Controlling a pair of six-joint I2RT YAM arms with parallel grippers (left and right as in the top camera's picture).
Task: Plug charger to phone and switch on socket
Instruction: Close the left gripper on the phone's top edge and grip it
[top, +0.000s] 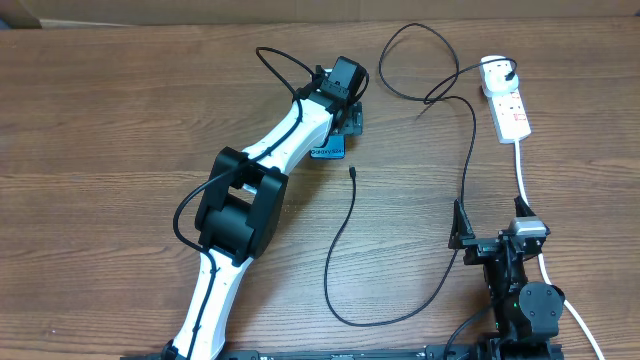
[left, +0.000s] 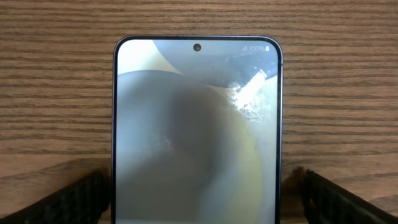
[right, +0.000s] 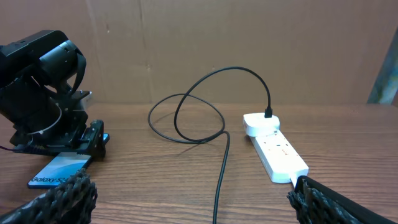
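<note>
The phone (left: 196, 137) lies flat on the wooden table, its screen lit pale grey-blue; from overhead only its blue lower end (top: 327, 151) shows. My left gripper (left: 199, 182) hovers open over it, one finger on each side and a gap at each edge. The charger's black cable (top: 345, 235) lies loose, its tip (top: 352, 172) just right of the phone. Its white plug (top: 497, 68) sits in the white socket (top: 510, 108) at the far right. My right gripper (top: 490, 228) is open near the front edge, with nothing between its fingers (right: 65, 200).
The socket's thick white cord (top: 525, 185) runs toward the front past my right arm. The cable loops widely to the left of the socket (right: 193, 106) and across the table's middle. A brown cardboard wall (right: 199, 43) stands behind the table.
</note>
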